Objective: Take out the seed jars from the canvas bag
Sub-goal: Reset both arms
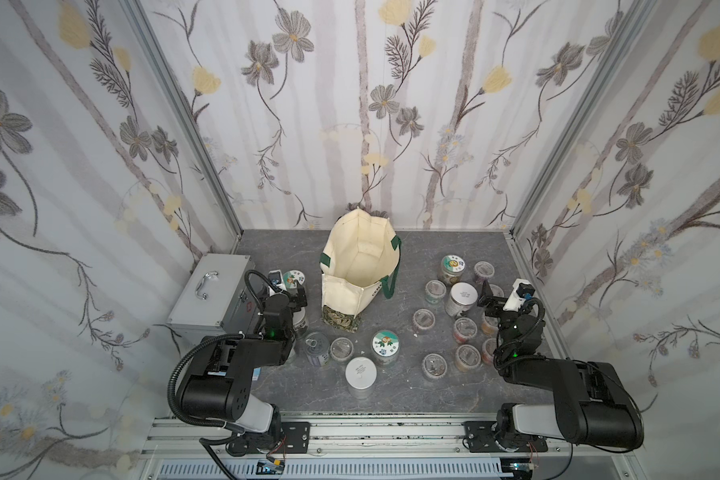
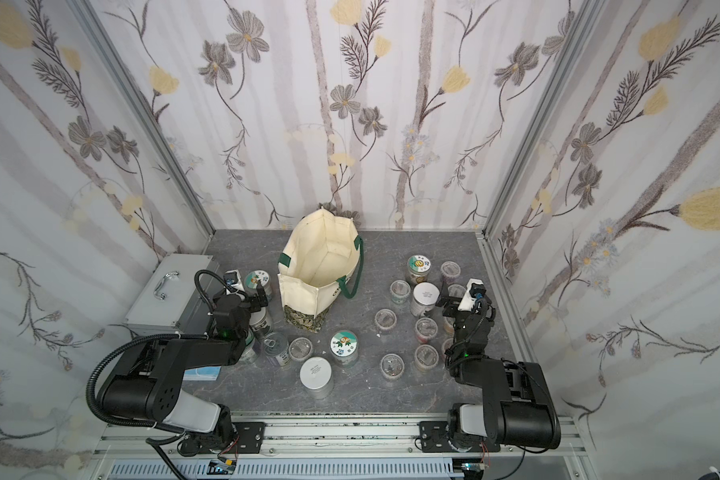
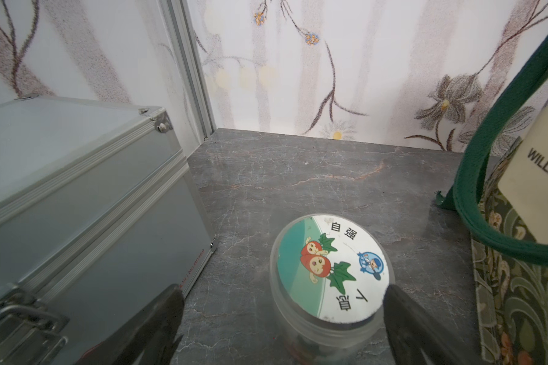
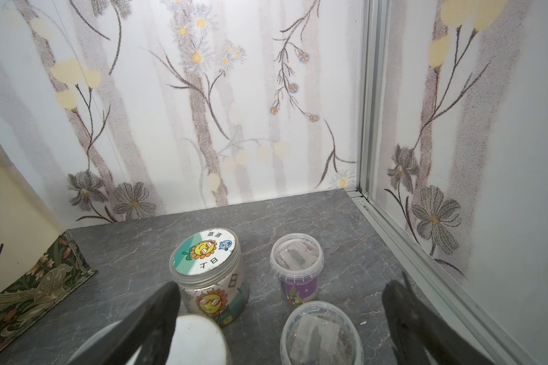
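In both top views the left arm [image 1: 242,353] covers most of a half-hidden jar [image 1: 302,327] under its wrist. It also overlaps a flat pale-blue thing [image 2: 200,374] at the lower left of the table [image 1: 391,399]; what that is cannot be made out. The right arm [image 1: 516,332] overlaps two or three jars at the right of the frame, and their labels are unreadable.

The canvas bag [image 1: 360,266] stands upright at centre near the back wall [image 1: 350,124], mouth open, with cream cloth showing inside. Both wrist views cut off its lettering. The seed jars [image 1: 385,347] stand on the table outside it: a few at lower centre, a bigger cluster at right, and one beside the silver case [image 1: 213,291] at left.

The left gripper [image 3: 282,290] has its jaws wide apart and holds nothing. A cartoon-lid jar [image 3: 329,268] sits between case and bag. One finger [image 3: 408,316] overlaps its lid edge, but contact cannot be judged.

The right gripper [image 4: 282,286] is equally spread and empty. Under it a finger [image 4: 152,316] partly hides a white lid [image 4: 200,338], and the bottom edge cuts off a clear-lid jar [image 4: 320,335]. Beyond stand a sunflower-lid jar [image 4: 206,252] and a purple-labelled jar [image 4: 296,271].
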`<state>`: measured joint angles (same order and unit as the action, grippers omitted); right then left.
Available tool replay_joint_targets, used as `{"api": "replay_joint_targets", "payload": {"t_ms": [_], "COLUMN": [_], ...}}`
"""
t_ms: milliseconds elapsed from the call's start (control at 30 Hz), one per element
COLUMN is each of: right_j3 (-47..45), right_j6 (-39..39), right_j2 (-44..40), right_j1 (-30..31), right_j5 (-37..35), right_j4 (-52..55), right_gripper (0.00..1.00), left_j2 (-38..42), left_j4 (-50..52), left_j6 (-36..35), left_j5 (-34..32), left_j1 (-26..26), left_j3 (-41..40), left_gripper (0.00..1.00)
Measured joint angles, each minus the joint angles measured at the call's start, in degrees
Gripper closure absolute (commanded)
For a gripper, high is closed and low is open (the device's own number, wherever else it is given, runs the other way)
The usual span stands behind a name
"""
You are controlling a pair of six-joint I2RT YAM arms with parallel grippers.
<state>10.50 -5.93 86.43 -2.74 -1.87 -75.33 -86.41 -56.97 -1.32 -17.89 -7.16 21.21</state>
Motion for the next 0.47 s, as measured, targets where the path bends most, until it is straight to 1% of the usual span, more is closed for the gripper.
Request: {"api": "replay_joint_targets", "payload": {"t_ms": [467], "right_j3": [0.7], "right_j6": [0.7], "right_j2": [0.3], "right_j1": [0.3], "right_j5": [0.7], "right_j4": [1.5], "right_gripper": [0.0], "left_j2": [-0.3], "left_j4": [1.0], "left_j6": [0.1], "left_j5": [1.9], "left_j1": [0.9], "left_j3": [0.8], "left_gripper": [0.0]}}
